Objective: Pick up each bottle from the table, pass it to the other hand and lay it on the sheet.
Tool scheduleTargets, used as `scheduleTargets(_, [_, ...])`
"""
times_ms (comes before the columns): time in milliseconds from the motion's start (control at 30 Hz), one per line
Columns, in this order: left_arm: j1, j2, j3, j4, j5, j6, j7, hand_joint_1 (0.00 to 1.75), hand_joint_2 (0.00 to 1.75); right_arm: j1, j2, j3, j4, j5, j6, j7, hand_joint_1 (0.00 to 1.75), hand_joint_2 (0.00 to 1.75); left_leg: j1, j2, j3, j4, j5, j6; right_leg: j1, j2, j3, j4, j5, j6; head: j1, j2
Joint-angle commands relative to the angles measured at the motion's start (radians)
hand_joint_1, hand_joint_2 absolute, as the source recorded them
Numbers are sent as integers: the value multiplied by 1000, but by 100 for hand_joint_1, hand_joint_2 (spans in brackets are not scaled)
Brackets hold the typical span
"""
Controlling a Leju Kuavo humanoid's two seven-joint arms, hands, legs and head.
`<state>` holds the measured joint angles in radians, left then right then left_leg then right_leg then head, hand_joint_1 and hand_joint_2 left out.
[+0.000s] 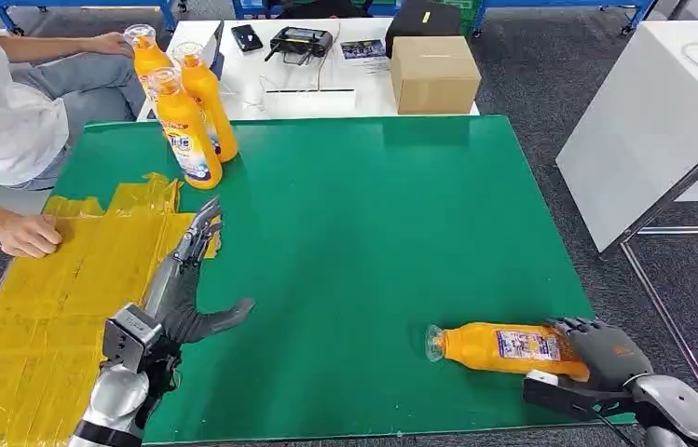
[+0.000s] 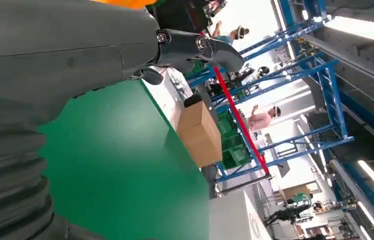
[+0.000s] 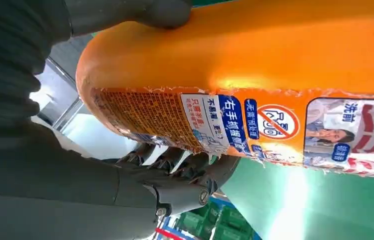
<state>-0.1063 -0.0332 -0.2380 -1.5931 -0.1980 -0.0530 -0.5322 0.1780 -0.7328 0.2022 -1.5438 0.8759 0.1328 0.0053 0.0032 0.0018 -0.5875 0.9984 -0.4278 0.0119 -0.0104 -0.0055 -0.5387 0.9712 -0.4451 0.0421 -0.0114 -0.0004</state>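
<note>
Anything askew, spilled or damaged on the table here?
No spill shows. The yellow sheet is crumpled and ragged at its far edge. One bottle lies on its side, base in the right hand, label edges frayed.

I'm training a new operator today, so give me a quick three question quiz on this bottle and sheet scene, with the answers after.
1. True or false: the right hand has its fingers around the base of the lying bottle.
2. How many orange bottles stand upright at the far left of the green mat? A) one B) three C) five
3. Fill in: the left hand holds nothing and hovers at the edge of the ______ sheet.

Key
1. True; the right wrist view shows the thumb and fingers clasping the bottle.
2. B; the standing bottles form one cluster.
3. Yellow.
</note>
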Motion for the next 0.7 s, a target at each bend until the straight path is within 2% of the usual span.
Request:
scheduleTargets(33, [-47, 4, -30, 83, -2, -2, 9, 0, 175, -78, 87, 90, 171, 24, 12, -11, 175, 175, 2, 0, 3, -2, 0, -1, 2, 0, 4, -3, 1, -1, 0, 0])
scheduleTargets(367, [-50, 5, -38, 86, 3, 1, 16, 0, 175, -126, 120, 135, 238, 65, -12, 3, 171, 175, 2, 10, 7, -2, -1, 1, 2, 8, 3, -3, 4, -2, 0, 0])
scheduleTargets(433, [-52, 4, -40, 87, 3, 2, 17, 0, 175, -139, 139, 148, 261, 78, -14, 5, 7, 175, 3, 10, 7, -3, 0, 1, 3, 8, 4, -6, 6, -3, 0, 0])
scheduleTargets(467, [-54, 4, -42, 90, 2, 2, 19, 0, 175, -145, 143, 158, 272, 82, -13, 6, 0, 175, 3, 10, 8, -3, 0, 1, 3, 10, 4, -5, 6, -3, 0, 0])
scheduleTargets(667, [-63, 2, -46, 101, 2, 2, 20, 0, 175, -158, 166, 172, 308, 87, -13, 9, 0, 175, 2, 5, 7, -4, 2, 1, 2, 6, -2, -5, 6, -3, 0, 0])
scheduleTargets(700, [-66, 2, -47, 106, 2, 2, 20, 0, 175, -166, 174, 173, 325, 88, -15, 10, 0, 175, 3, 9, 10, -2, 0, 2, 4, 10, 1, -5, 5, -2, 1, 0])
